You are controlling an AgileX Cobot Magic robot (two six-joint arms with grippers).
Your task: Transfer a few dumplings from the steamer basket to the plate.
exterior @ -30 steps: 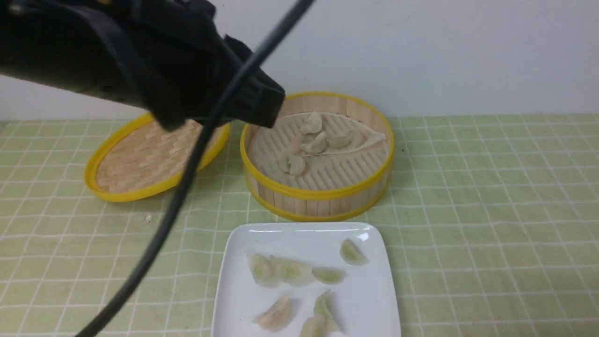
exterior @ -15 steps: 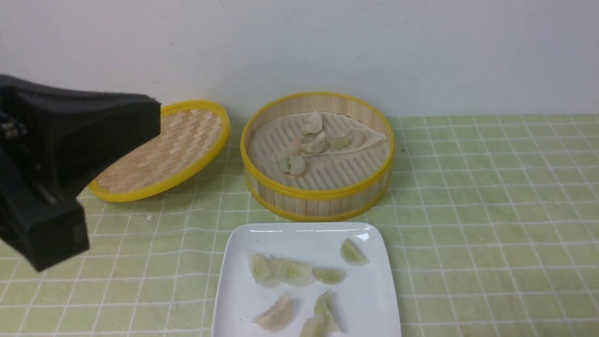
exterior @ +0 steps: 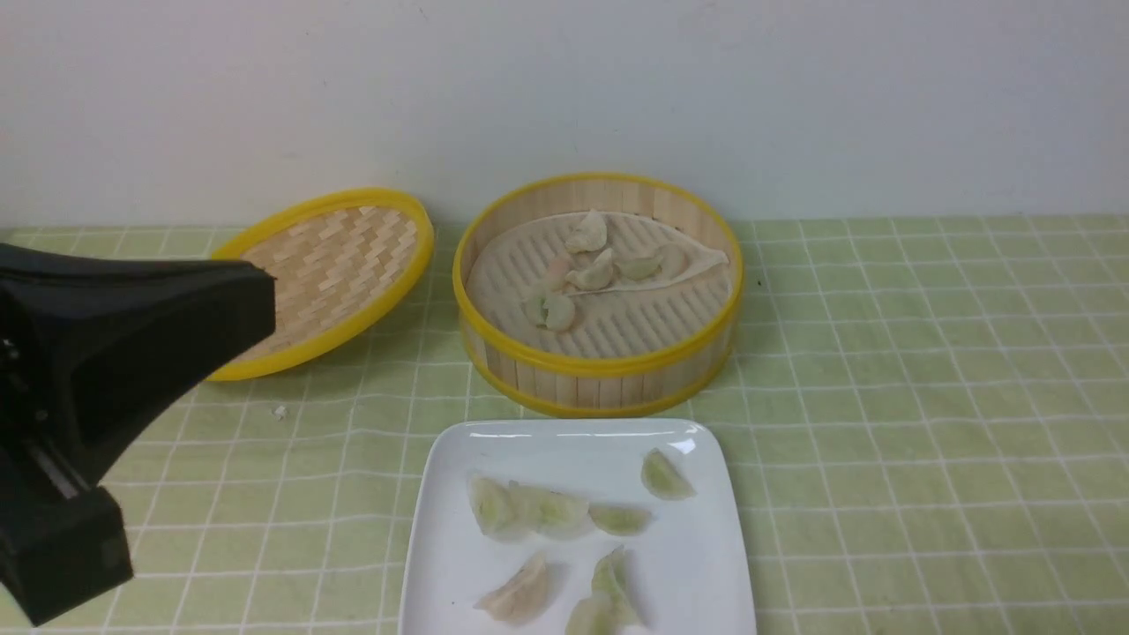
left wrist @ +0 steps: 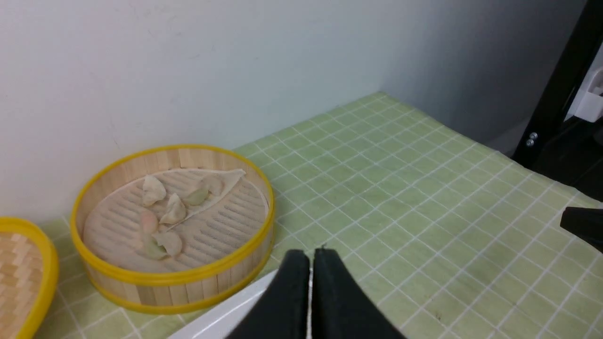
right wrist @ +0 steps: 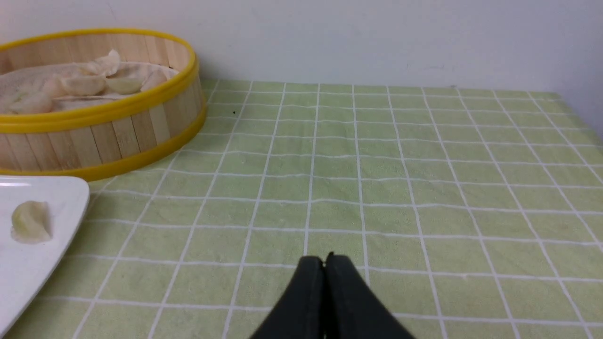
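Note:
The steamer basket [exterior: 600, 362] stands at the back middle of the green checked cloth, with several pale dumplings [exterior: 593, 273] on its liner. The white square plate [exterior: 573, 441] lies in front of it with several dumplings [exterior: 547, 511] on it. My left gripper [exterior: 265, 304] is shut and empty, at the near left, well away from basket and plate; the left wrist view shows its tips [left wrist: 311, 256] together over the plate's corner [left wrist: 221, 320]. My right gripper [right wrist: 324, 260] is shut and empty, low over bare cloth right of the plate [right wrist: 28, 263]; it is out of the front view.
The shallow woven lid [exterior: 326, 273] leans tilted left of the basket. A small crumb [exterior: 280, 411] lies on the cloth near it. A wall runs close behind the basket. A black frame post [left wrist: 560, 80] stands past the table's far right edge.
My left arm has swung from in front of the lid and basket down and back to the near left, uncovering the lid. Dumplings, basket and plate have not moved.

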